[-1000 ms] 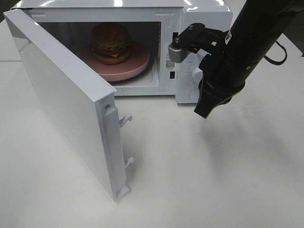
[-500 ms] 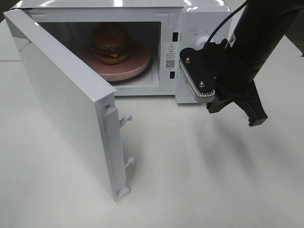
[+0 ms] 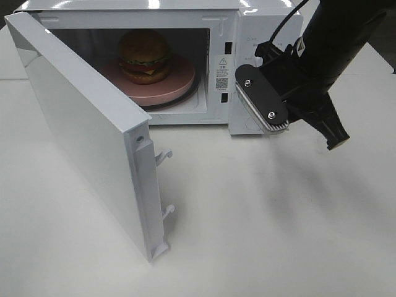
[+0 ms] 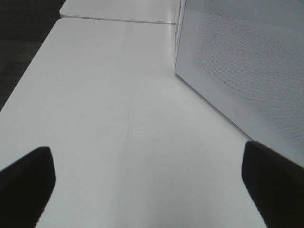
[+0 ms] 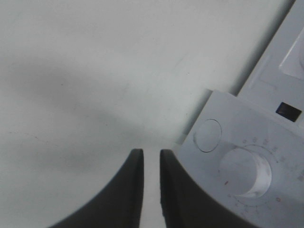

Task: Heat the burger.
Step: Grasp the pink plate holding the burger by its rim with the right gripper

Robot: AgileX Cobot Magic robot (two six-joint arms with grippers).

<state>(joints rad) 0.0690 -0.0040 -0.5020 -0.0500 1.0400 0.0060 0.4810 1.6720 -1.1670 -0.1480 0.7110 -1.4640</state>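
Since a second ago my right arm has turned its wrist in front of the microwave (image 3: 260, 18). My right claw (image 3: 337, 141) then pointed down and left; now it points down and right, its jaws parted from shut to a narrow slit.

The high view alone shows the burger (image 3: 144, 55) on the pink plate (image 3: 179, 83) inside the microwave, door (image 3: 80, 136) wide open. My right wrist view shows the dial (image 5: 244, 173) and round button (image 5: 208, 135), hidden by my arm from above. My left claw (image 4: 147, 159) appears only in its own view, beside the microwave's open door.

Right claw: barely open, empty, touching nothing. Left claw: wide, empty, over the table (image 4: 118, 85).
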